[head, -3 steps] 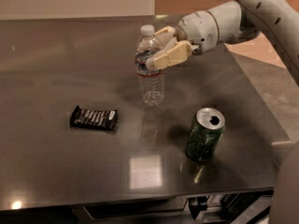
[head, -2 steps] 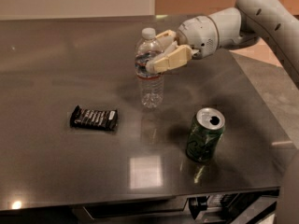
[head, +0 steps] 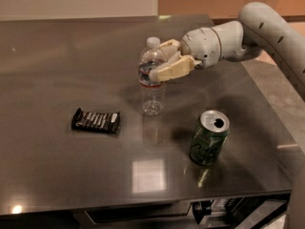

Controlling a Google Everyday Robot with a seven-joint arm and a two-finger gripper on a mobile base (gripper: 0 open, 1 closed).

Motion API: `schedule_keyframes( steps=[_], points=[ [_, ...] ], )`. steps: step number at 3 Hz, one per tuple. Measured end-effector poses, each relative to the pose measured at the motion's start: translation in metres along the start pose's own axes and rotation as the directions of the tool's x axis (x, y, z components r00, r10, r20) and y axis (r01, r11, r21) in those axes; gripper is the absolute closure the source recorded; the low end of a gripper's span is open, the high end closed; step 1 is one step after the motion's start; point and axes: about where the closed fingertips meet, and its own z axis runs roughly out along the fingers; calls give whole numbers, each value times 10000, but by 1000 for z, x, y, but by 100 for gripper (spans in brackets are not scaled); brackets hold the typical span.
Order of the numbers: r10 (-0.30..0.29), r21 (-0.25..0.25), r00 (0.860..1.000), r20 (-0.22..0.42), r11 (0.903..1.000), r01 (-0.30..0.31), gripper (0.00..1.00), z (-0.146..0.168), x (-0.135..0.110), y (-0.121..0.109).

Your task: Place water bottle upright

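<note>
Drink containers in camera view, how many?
2. The water bottle is held upright near the middle, the tool gripping its upper body; the green can stands nearer the front right. None seems hidden.

Your arm (head: 269,25) reaches in from far right, forearm sloping down twd the wrist (head: 209,44); gripper (head: 159,60) sits approx mid-scene, pointing left, roughly level.

Water bottle (head: 152,95): small, clear plastic, ribbed body, white screw cap, thin reddish label band around the middle
Pose: upright, cap up, base held just above the dark table (head: 52,166)
Place: near the table's middle, a little towards the far edge
Gripper (head: 161,59): at the bottle's upper body, just under the cap, reaching in from the right
</note>
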Motion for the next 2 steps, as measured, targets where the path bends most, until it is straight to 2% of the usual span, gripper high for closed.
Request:
schedule_keyframes(
  steps=[1, 2],
  points=[
    [-82, 35, 9999, 69, 10000, 82, 84, -1, 7, -1],
    [-145, 64, 9999, 59, 9999, 144, 60, -1, 11, -2]
  ],
)
